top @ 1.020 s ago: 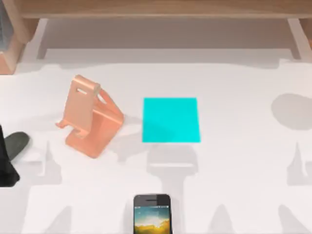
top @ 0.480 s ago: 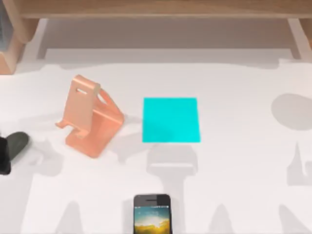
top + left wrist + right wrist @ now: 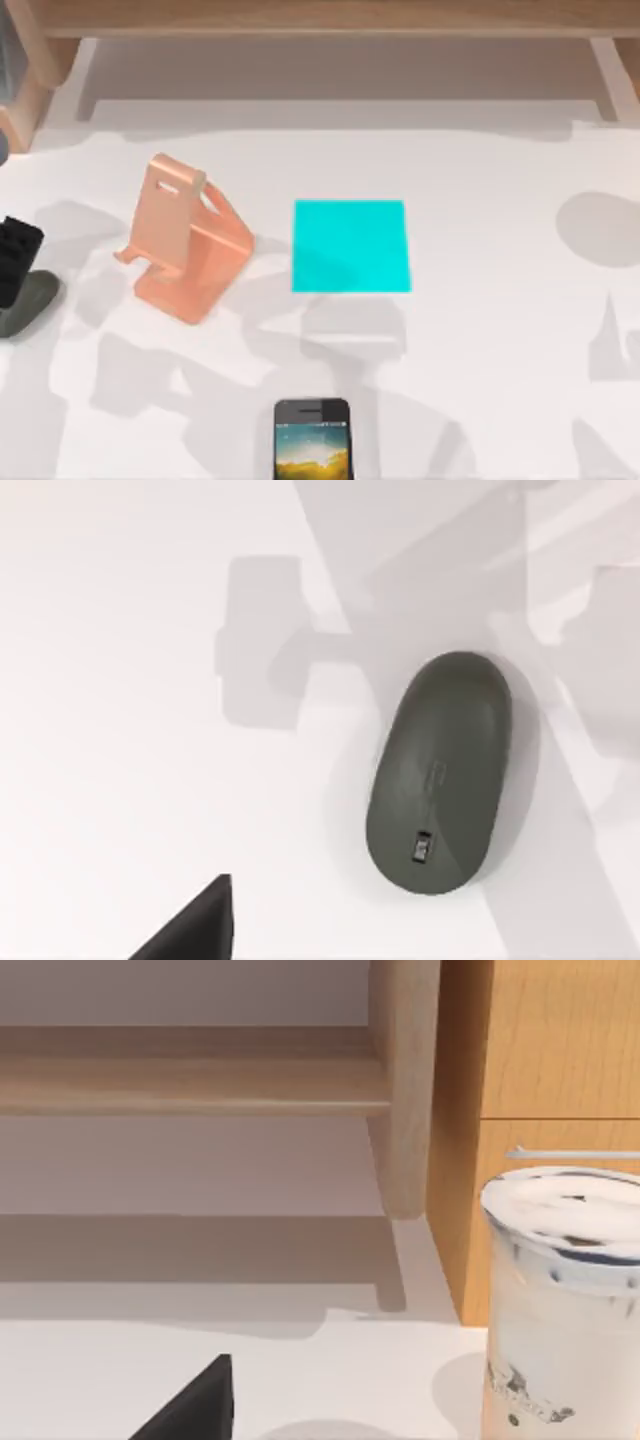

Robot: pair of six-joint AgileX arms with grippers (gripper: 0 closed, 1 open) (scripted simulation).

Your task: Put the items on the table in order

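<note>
Our left gripper (image 3: 18, 262) hangs at the surface's (image 3: 500, 340) far 9 o'clock edge, over the mouse (image 3: 28, 303); we cannot tell how its jaws stand. The mouse lies flat, its long axis tilted toward 1 o'clock. The smartphone (image 3: 312, 438) lies at 6 o'clock, its long axis running 12 to 6, well apart from the mouse
</note>
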